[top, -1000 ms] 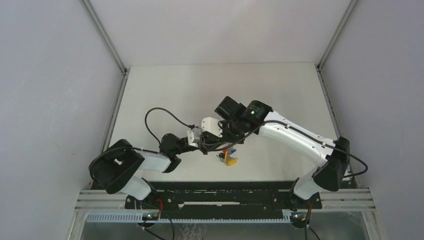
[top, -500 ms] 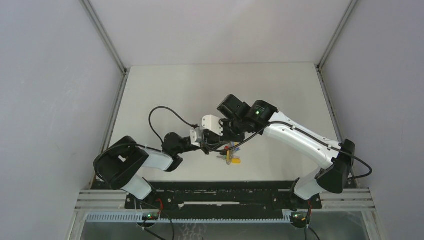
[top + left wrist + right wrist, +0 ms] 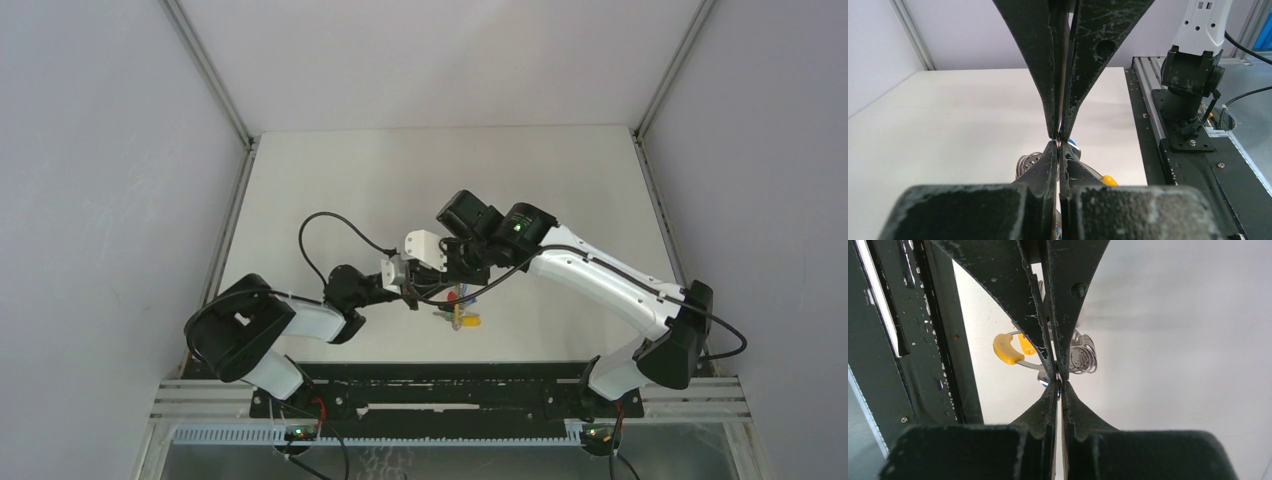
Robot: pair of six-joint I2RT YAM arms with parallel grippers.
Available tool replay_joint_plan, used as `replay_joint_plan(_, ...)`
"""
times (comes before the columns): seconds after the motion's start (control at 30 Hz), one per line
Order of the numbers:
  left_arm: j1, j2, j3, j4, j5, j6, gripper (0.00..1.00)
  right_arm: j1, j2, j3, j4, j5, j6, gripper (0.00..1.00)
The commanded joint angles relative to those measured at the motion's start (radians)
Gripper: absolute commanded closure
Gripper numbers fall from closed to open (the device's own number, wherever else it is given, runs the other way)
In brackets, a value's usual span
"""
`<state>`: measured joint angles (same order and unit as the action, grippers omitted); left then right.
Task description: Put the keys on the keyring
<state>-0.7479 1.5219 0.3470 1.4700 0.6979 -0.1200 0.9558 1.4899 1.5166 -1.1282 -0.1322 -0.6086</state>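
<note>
The keyring [image 3: 462,318] hangs in the air above the table [image 3: 400,180], a little right of centre and close to the near edge, directly under the two gripper tips. In the top view its long axis runs roughly from the near edge toward the far edge. The yellow section [image 3: 1007,349] forms the near end and faces the black rail [image 3: 450,375]. A thin grey loop leaves the yellow section and passes behind the right fingertips. A bunch of steel rings [image 3: 1083,357] lies on the side away from the rail. The keys [image 3: 457,299] sit at the far end of the bundle; red and blue heads show there, and the left wrist view shows one blue head just beyond the fingertips. Whether any key is threaded on the loop cannot be told. The right gripper [image 3: 1058,381] points down over the bundle with its fingers pressed together, holding it up. The left gripper [image 3: 1059,142] reaches in from the left, its fingers likewise closed tip to tip, but whether they hold it too cannot be told. The two grippers are just beside each other. The table is plain white. Pale grey walls [image 3: 100,200] enclose it on three sides, with aluminium posts [image 3: 210,75] at the far corners. The arm bases stand on the rail.
</note>
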Motion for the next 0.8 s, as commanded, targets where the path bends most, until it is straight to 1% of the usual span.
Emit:
replay_joint_plan(0.0, -0.004, -0.042, -0.003, 0.009, -0.050, 0.032, 1.00, -0.018, -0.080, -0.049, 0.095, -0.038, 0.030, 0.99)
replay_joint_plan(0.1, -0.002, -0.045, -0.006, 0.011, -0.055, 0.032, 1.00, -0.067, -0.151, -0.101, 0.161, -0.094, 0.073, 0.88)
replay_joint_plan(0.2, -0.002, -0.046, -0.008, 0.010, -0.061, 0.031, 1.00, -0.152, -0.230, -0.162, 0.251, -0.222, 0.123, 0.79)
replay_joint_plan(0.3, -0.002, -0.051, -0.007, 0.011, -0.064, 0.029, 1.00, -0.211, -0.292, -0.239, 0.307, -0.335, 0.138, 0.74)
replay_joint_plan(0.47, -0.002, -0.073, -0.009, 0.010, -0.064, 0.025, 1.00, -0.268, -0.293, -0.280, 0.342, -0.443, 0.161, 0.73)
replay_joint_plan(0.7, -0.002, -0.100, -0.020, 0.010, -0.071, 0.025, 1.00, -0.273, -0.243, -0.280, 0.359, -0.492, 0.166, 0.74)
replay_joint_plan(0.77, -0.002, -0.106, -0.022, 0.010, -0.072, 0.025, 1.00, -0.274, -0.239, -0.307, 0.369, -0.489, 0.167, 0.74)
